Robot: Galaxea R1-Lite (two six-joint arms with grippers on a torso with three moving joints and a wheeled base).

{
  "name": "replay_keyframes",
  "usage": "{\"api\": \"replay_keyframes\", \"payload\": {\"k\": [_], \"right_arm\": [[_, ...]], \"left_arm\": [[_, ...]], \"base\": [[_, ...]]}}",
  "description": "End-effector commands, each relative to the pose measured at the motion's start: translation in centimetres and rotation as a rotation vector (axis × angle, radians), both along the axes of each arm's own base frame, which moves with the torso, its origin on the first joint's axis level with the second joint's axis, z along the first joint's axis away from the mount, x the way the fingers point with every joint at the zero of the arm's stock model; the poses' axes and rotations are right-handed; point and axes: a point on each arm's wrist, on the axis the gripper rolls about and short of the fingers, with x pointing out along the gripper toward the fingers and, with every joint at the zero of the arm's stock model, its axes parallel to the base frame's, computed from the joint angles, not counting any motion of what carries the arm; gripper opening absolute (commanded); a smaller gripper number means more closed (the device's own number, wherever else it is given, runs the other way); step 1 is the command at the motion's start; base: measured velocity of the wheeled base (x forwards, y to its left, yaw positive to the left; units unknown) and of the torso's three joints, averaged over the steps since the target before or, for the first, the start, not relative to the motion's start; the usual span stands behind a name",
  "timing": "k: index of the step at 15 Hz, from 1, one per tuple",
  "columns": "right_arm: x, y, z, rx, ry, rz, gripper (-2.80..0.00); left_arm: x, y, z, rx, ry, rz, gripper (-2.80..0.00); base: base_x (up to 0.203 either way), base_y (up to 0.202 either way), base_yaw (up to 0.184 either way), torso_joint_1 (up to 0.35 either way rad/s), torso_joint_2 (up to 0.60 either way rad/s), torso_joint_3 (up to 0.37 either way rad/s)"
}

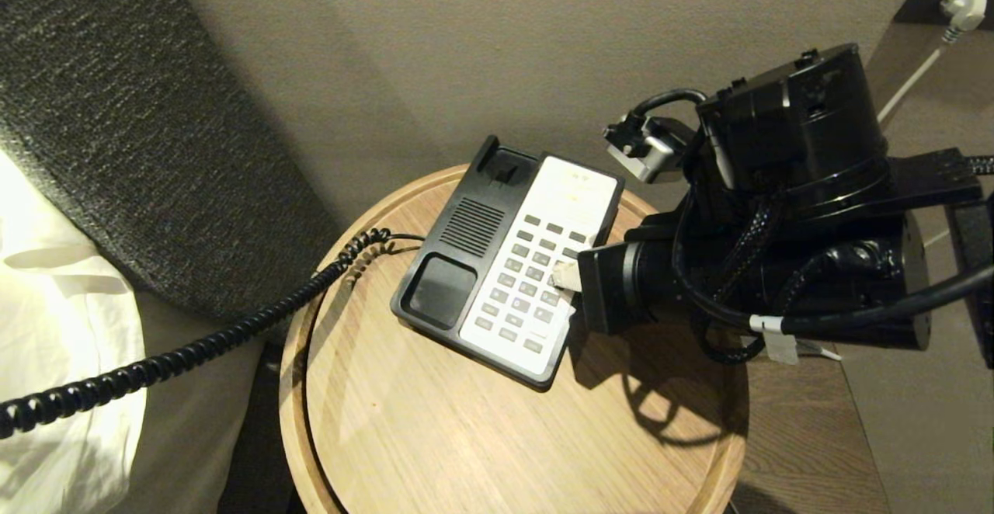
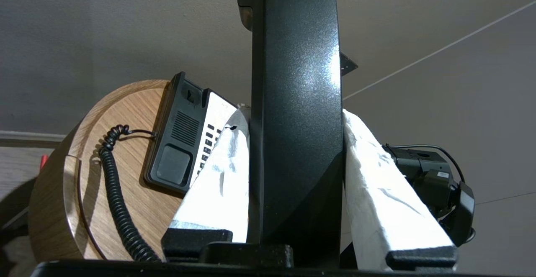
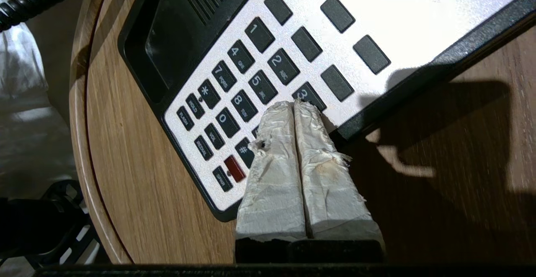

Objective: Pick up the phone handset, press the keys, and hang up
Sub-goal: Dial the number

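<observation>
Head view: the right tool (image 1: pixel 565 275) is reaching in over the keypad of the phone base (image 1: pixel 509 265), its taped tip lying on the keys, presumably so one narrow point can press a single key. The cradle on the base is standing vacant. The coiled cord (image 1: pixel 178 355) is running off the round wooden bench (image 1: pixel 435 436) away from the right tool, toward the bed, which suggests the receiver is being kept lifted clear of the base. The left tool is not showing in this view.

Left wrist view: the left tool (image 2: pixel 295 176) is clamping the phone handset (image 2: pixel 295 101) between its white-wrapped fingers (image 2: pixel 222 176), the receiver standing lengthwise between them. The base is lying beyond it on the bench, so the cradle and keypad are remaining free for the other arm.

Right wrist view: the right tool's fingers (image 3: pixel 276 164) are pressed together into one blunt tip, holding nothing. The tip is lying at the 3 key (image 3: pixel 309 96); contact or pressure cannot be confirmed. The handset recess beyond the keys is holding nothing.
</observation>
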Motion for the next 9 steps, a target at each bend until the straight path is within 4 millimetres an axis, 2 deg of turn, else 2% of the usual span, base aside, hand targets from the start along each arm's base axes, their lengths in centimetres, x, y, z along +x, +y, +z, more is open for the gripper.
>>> {"api": "replay_keyframes", "payload": {"k": [1,5,9], "right_arm": [[0.00,0.00,-0.80,-0.032,0.016,0.001,-2.80],[0.20,0.21,-1.58,-0.035,0.012,-0.006,-2.80],[0.16,0.16,-0.92,-0.013,-0.002,-0.011,-2.80]], "left_arm": [[-0.06,0.06,-0.23,0.001,0.005,0.000,-2.80],[-0.17,0.17,-0.32,-0.002,0.004,0.000,-2.80],[-0.21,0.21,-0.66,0.002,0.008,0.000,-2.80]], "base": [[0.000,0.000,0.000,0.000,0.00,0.000],[0.000,0.000,0.000,0.000,0.00,0.000],[0.000,0.000,0.000,0.000,0.00,0.000]]}}
